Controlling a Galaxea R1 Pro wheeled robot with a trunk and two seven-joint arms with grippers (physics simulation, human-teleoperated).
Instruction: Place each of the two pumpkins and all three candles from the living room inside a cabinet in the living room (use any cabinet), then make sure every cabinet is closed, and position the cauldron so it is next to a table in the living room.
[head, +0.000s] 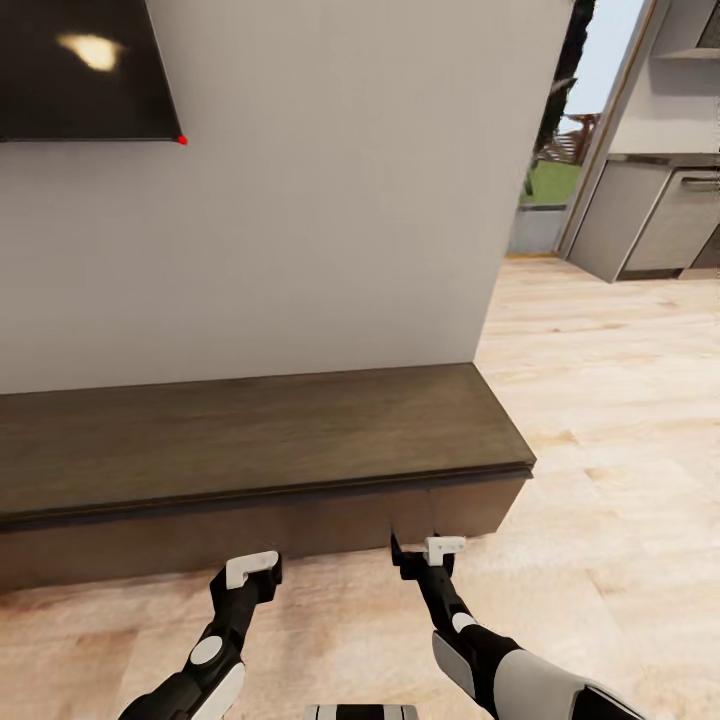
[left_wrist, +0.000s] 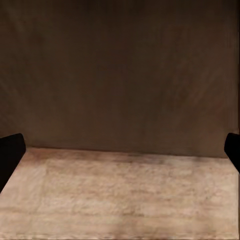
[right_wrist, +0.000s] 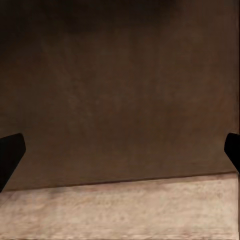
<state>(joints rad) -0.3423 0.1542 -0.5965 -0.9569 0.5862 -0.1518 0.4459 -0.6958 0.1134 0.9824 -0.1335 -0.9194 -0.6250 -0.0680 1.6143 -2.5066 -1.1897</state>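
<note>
The cabinet (head: 250, 440) runs off the left edge; its front looks blurred.

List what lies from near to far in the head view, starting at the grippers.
left gripper and right gripper → cabinet → white wall → dark screen mounted on the wall.

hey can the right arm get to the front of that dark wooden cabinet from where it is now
Probably yes. The right gripper, open, sits low just before the cabinet front with nothing between them; its wrist view shows bare wood panel close ahead.
</note>
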